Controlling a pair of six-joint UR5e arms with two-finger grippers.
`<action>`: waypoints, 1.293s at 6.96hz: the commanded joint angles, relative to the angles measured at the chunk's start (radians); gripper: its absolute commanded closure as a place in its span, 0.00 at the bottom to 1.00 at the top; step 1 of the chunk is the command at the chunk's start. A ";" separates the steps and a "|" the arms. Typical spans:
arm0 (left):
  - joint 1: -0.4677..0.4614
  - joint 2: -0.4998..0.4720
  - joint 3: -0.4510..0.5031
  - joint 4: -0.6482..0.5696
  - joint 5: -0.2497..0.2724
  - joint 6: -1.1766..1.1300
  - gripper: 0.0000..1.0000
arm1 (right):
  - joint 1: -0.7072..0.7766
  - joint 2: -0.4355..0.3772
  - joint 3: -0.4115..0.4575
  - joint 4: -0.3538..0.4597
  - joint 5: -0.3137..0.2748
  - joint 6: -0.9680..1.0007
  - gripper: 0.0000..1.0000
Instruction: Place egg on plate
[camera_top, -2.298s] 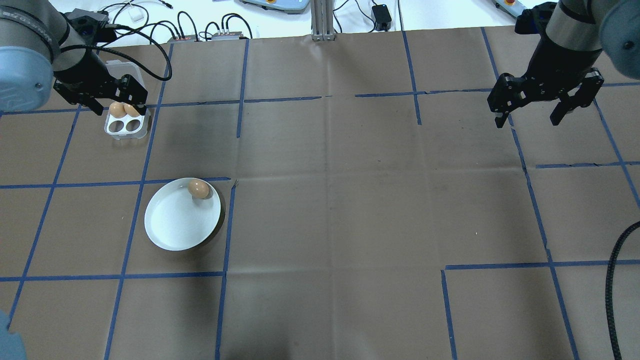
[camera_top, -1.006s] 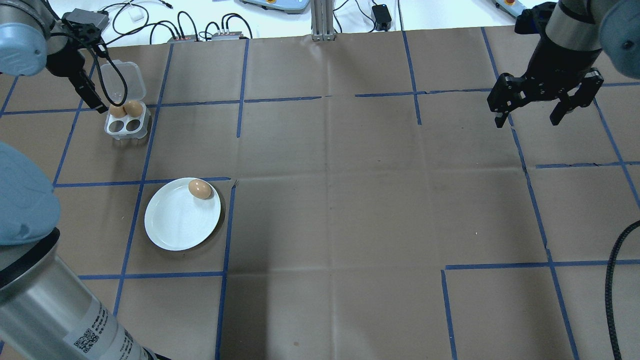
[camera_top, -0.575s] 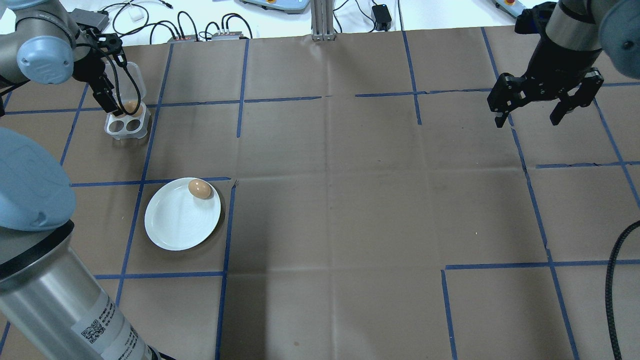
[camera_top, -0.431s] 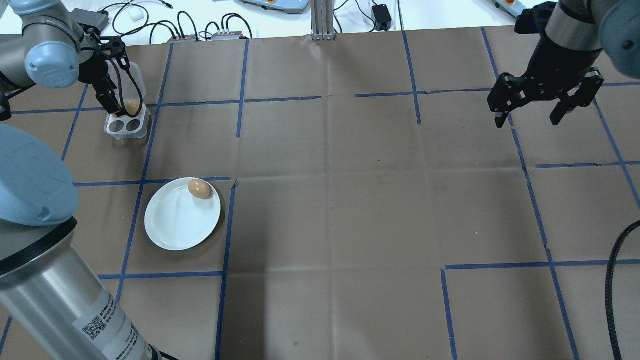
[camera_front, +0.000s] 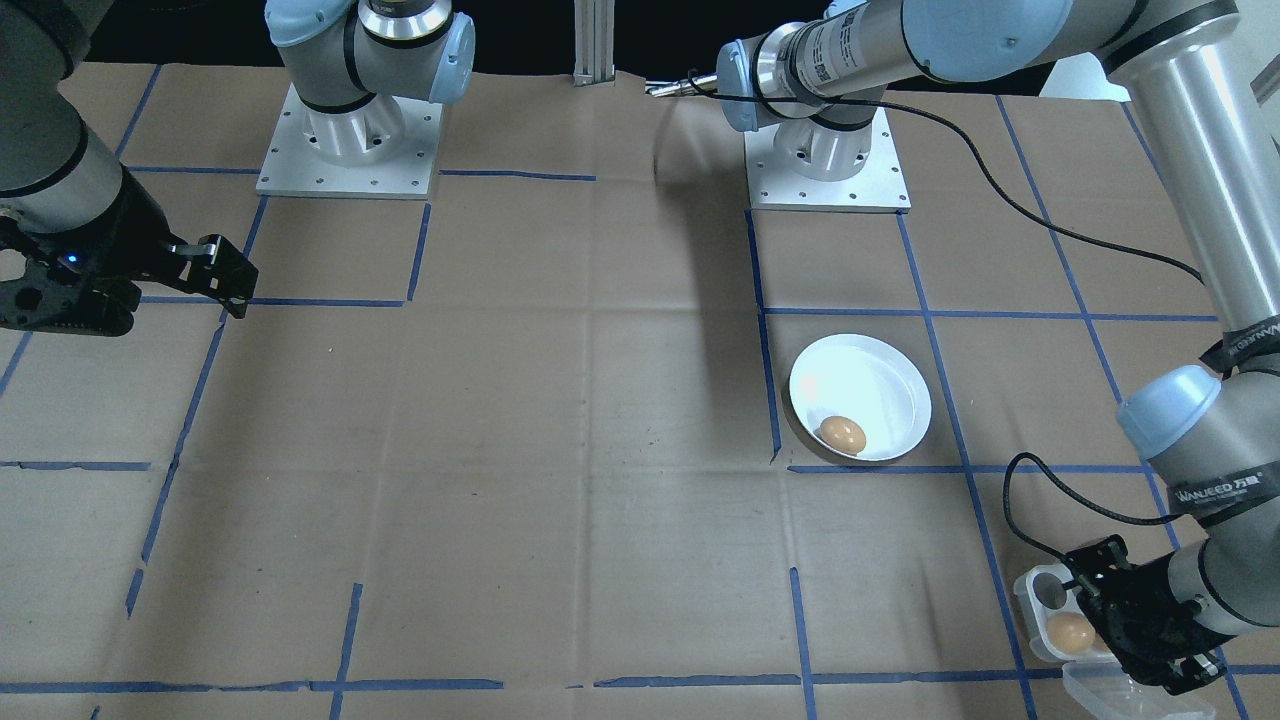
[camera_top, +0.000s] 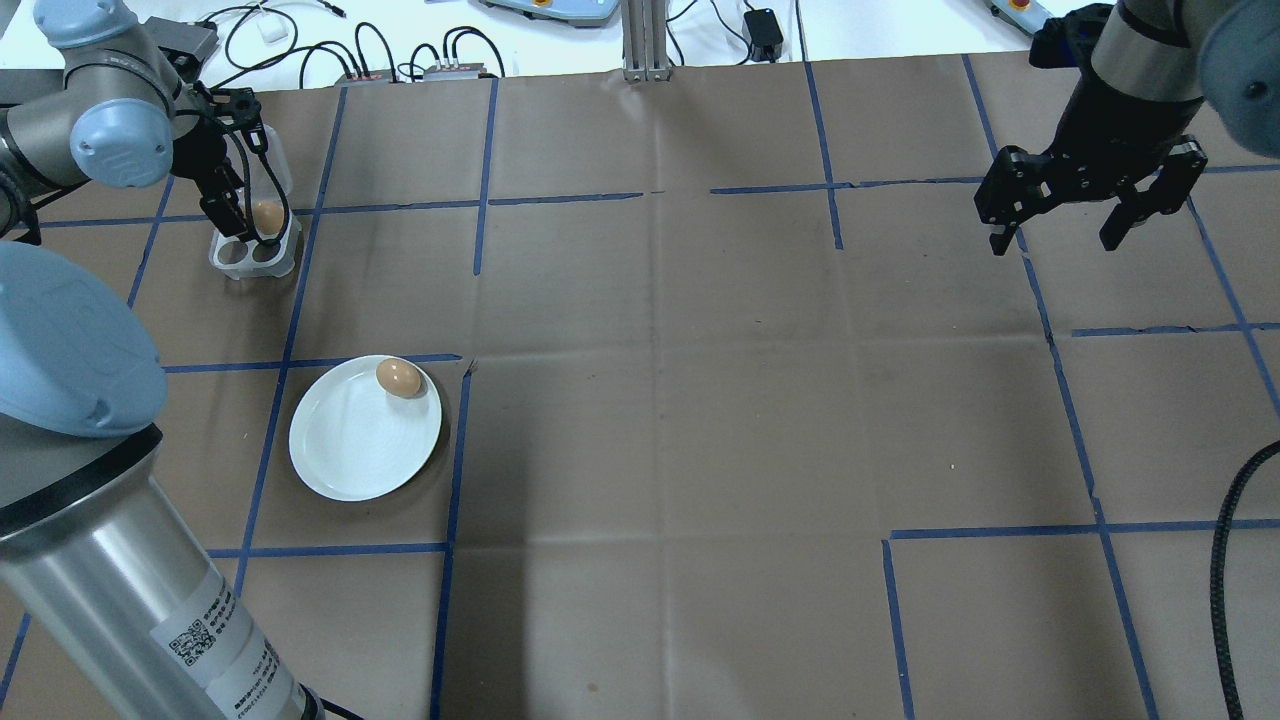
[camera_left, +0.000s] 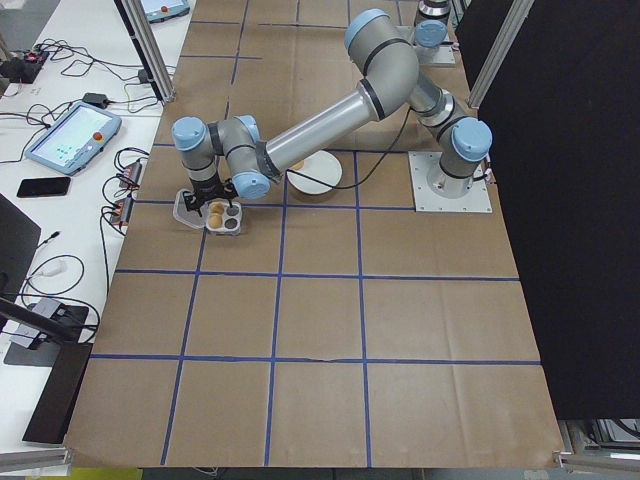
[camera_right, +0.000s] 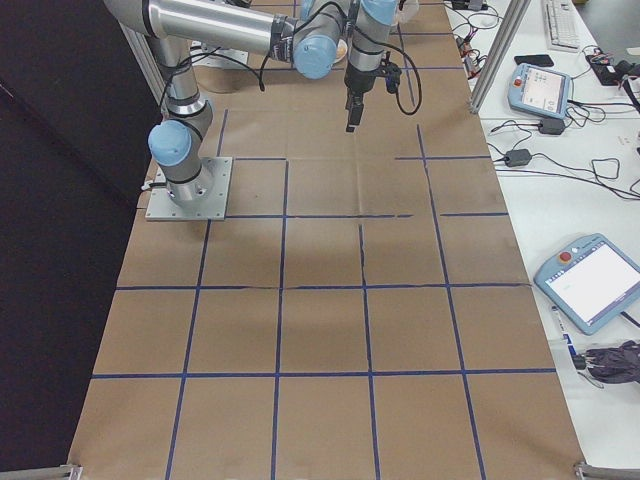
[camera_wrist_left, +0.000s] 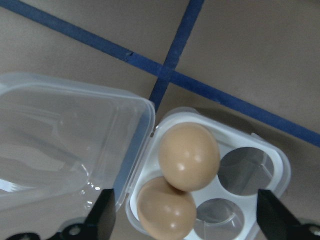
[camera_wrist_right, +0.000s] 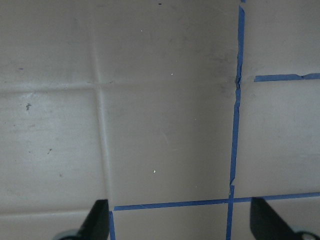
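brown paper-covered table (camera_top: 700, 400), gridded with blue tape lines (camera_top: 480, 200), under everything. left arm (camera_front: 1180, 250) stretched long across to the far left corner, its silver forearm filling the near-left of the overhead view and hiding table behind it. right arm (camera_top: 1130, 90) hanging over bare paper on the other side, well apart from all objects. white plate (camera_top: 350, 450) flat on the table inside one taped square, just beside a tape crossing, with one brown egg on the plate (camera_top: 398, 378) lying at its far-right rim. small egg tray (camera_top: 255, 250) further back on the left, its clear lid (camera_wrist_left: 60, 145) folded open flat on the table beside it; two near cups empty, two far cups filled. left gripper (camera_top: 232, 212) hovering low over the tray, fingers (camera_wrist_left: 105, 220) spread wide on either side of the two tray eggs (camera_wrist_left: 189, 156) in the wrist view, touching neither, pinching nothing; in the overhead view blocking one of those eggs from sight. right gripper (camera_top: 1070, 235) held above the table, fingers (camera_wrist_right: 97, 217) spread apart, nothing between them. black cable (camera_top: 1230, 580) looping in at the right edge, cables and small boxes (camera_top: 400, 60) on the white bench beyond the paper.
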 joint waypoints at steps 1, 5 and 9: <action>0.005 -0.010 0.002 0.003 0.001 0.019 0.01 | 0.000 0.000 0.000 0.000 0.000 0.000 0.00; 0.011 -0.016 0.002 0.016 0.012 0.028 0.07 | 0.000 0.000 0.000 0.000 0.000 0.000 0.00; 0.009 -0.014 0.000 0.024 0.018 0.027 0.31 | 0.000 0.000 0.000 0.000 0.000 0.000 0.00</action>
